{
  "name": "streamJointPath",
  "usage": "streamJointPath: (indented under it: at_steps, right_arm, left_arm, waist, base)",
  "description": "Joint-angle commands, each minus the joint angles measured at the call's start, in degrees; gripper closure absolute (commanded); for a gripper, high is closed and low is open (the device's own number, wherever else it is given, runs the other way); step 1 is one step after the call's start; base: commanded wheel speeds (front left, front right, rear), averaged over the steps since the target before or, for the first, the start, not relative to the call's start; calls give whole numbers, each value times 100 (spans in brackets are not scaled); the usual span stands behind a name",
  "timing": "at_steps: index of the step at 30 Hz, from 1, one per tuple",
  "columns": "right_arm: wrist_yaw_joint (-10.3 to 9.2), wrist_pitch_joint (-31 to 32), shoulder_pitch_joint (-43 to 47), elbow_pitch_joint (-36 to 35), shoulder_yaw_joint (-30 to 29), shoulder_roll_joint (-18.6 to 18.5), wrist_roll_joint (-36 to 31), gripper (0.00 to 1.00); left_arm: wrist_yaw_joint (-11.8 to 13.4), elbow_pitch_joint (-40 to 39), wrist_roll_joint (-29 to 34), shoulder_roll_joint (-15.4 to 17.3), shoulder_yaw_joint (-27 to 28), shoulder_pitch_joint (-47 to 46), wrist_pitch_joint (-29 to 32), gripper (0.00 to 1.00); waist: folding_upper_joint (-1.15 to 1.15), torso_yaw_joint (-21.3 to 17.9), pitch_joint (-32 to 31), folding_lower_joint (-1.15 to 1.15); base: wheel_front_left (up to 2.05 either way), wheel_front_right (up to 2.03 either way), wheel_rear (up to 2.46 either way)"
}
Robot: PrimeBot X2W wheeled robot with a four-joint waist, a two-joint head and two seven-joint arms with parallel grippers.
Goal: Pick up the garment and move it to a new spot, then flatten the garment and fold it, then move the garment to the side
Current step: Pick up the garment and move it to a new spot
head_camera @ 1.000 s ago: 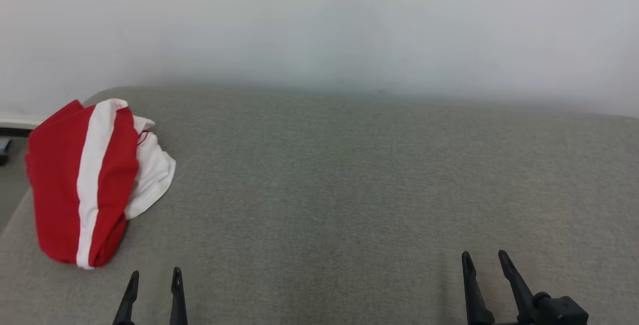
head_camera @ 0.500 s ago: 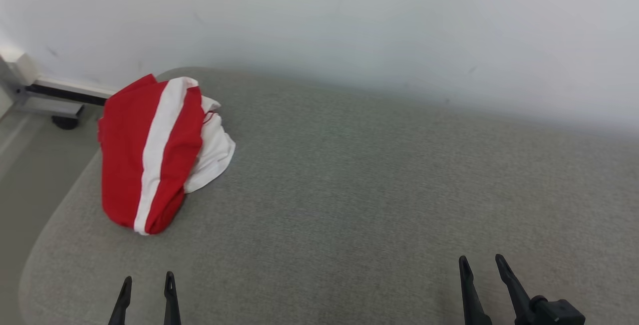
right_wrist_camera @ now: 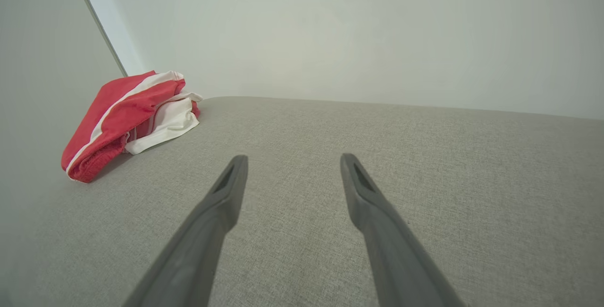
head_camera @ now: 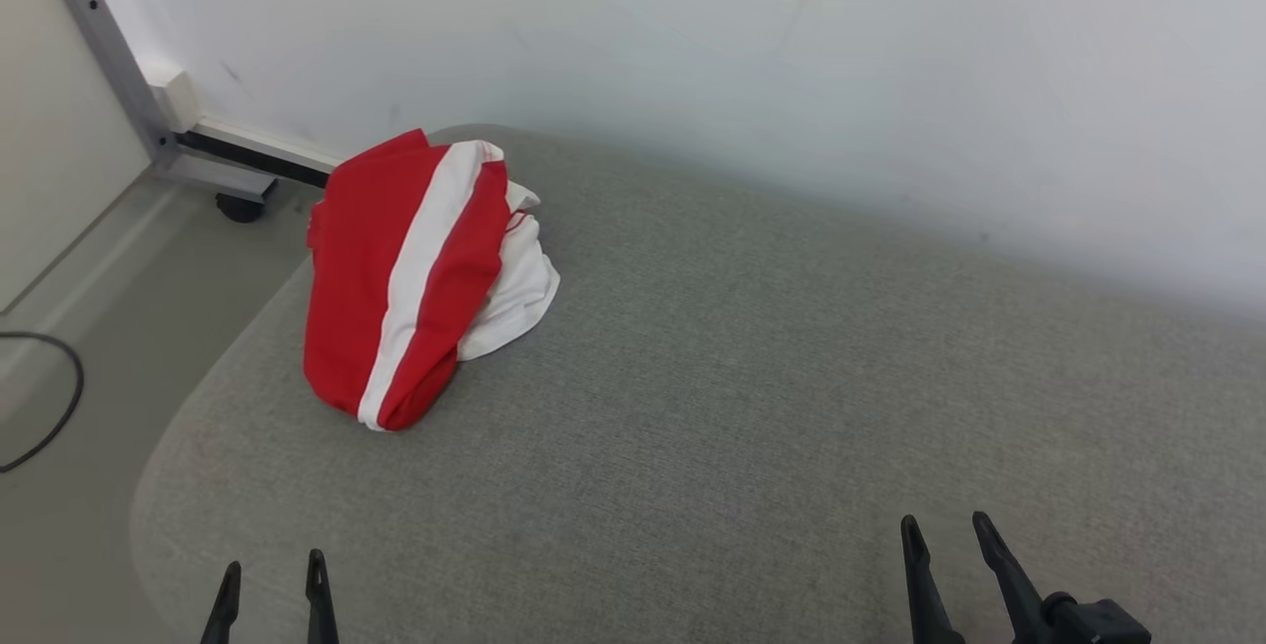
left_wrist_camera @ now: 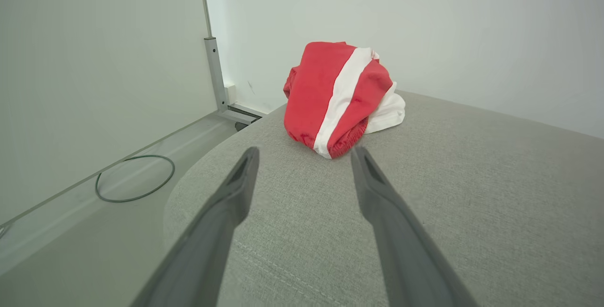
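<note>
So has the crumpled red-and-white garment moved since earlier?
No. The red-and-white garment stays on the grey fabric cushion, at its far left corner; the camera turned.

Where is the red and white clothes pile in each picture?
Head view: garment left of centre, upper half.
Left wrist view: garment top middle.
Right wrist view: garment far left, mid-height.
Shared landmark: the far left corner of the grey cushion, by the white wall.

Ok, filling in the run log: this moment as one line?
stage: pre-pickup | garment: bunched, untouched, on grey cushion, left end | left gripper: open, empty | right gripper: open, empty
</note>
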Motion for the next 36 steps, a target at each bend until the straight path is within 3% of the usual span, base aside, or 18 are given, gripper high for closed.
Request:
streamJointPath:
  at_steps: [1,24,36]
  right_arm:
    - [-12,-9,77,8,12,-7,23,0]
    - [-12,-9,-44,25,128,-7,-26,0]
    - [-12,-9,-513,-87,2,-7,-240,0]
  left_arm:
    - [4,12,12,5,38,55,-17,0]
    - [-10,20,-178,3,327,-14,-17,0]
    - [-234,-61,-397,12,817,-992,-16,0]
  waist:
    - [0,105,-33,0]
    - [0,55,42,0]
    - [0,-769,727,0]
  base:
    - [0,0,0]
    - [0,0,0]
    - [0,0,0]
